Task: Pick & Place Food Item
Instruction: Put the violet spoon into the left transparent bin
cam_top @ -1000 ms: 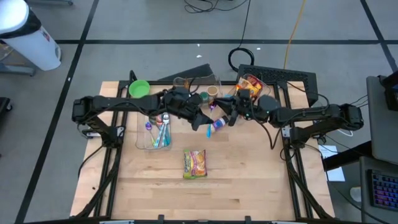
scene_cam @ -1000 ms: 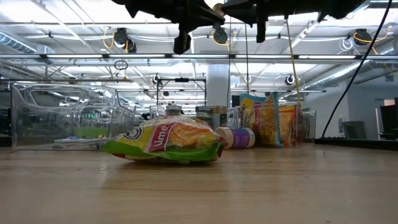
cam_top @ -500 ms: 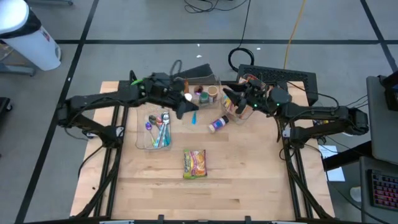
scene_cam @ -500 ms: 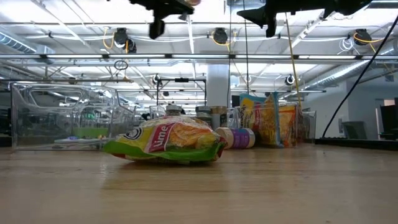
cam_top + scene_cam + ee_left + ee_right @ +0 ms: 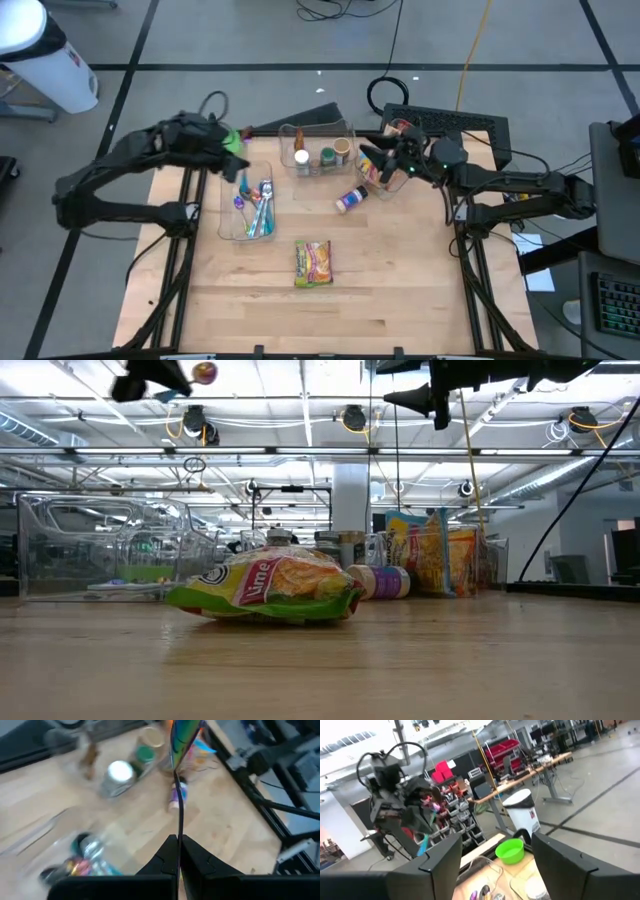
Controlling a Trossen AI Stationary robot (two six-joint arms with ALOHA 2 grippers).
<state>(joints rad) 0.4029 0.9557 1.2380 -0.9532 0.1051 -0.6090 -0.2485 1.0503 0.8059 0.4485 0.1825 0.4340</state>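
1. The left gripper (image 5: 236,158) is raised above the left side of the table, over the far end of the clear utensil bin (image 5: 248,205). Its fingers (image 5: 167,855) are pressed together on a thin, flat, brightly coloured piece (image 5: 181,735) that stands out straight ahead of them; what the piece is cannot be told.
2. The right gripper (image 5: 372,163) hovers over the clear bin (image 5: 385,170) of snack packets at the table's far right. Its two fingers (image 5: 440,857) are spread wide apart with nothing between them.
3. The food item, a yellow-and-green snack packet (image 5: 313,263), lies flat on the bare wood (image 5: 400,290) near the table's middle, towards the front edge, well apart from both grippers.
4. A small purple-labelled bottle (image 5: 350,199) lies on its side between the packet and the right-hand bin. A third clear bin (image 5: 318,150) at the far edge holds upright jars.
5. The table is pale wood planks; around it is a grey floor marked with dark lines. A white cylinder (image 5: 40,55) stands at far left, and a black keyboard (image 5: 450,122) sits just beyond the table.
6. The low view shows the packet's (image 5: 265,588) printed face, with the bottle (image 5: 380,581) lying behind it, and a large hall with ceiling rails and lamps.
7. The right wrist view shows the left arm (image 5: 400,795) from the front, a green bowl (image 5: 510,849), and workbenches and red crates beyond.
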